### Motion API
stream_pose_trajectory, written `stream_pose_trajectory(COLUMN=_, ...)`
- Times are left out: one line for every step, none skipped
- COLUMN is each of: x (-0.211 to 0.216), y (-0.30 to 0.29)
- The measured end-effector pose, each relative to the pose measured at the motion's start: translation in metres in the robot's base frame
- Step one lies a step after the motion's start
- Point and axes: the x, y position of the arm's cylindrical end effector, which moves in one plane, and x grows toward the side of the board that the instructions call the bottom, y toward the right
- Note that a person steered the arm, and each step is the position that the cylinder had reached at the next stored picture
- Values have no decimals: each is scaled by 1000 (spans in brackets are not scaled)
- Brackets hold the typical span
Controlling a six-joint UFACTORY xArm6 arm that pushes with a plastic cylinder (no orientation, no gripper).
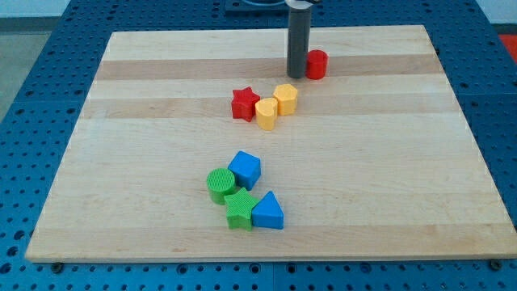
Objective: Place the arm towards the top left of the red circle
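The red circle [317,64] is a short red cylinder near the view's top, right of centre, on the wooden board [145,121]. My tip [296,76] is the lower end of a dark rod that comes down from the view's top edge. It stands just left of the red circle, very close to it or touching; I cannot tell which.
A red star [245,104], a yellow heart [266,114] and a yellow hexagon [285,99] cluster below my tip. A blue cube [245,170], green cylinder [220,185], green star [239,209] and blue triangle [268,212] cluster near the view's bottom.
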Motion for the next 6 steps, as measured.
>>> stream_pose_trajectory(x=0, y=71)
stream_pose_trajectory(x=-5, y=140)
stream_pose_trajectory(x=-9, y=166)
stream_pose_trajectory(x=13, y=131)
stream_pose_trajectory(x=56, y=84)
stream_pose_trajectory(x=82, y=46)
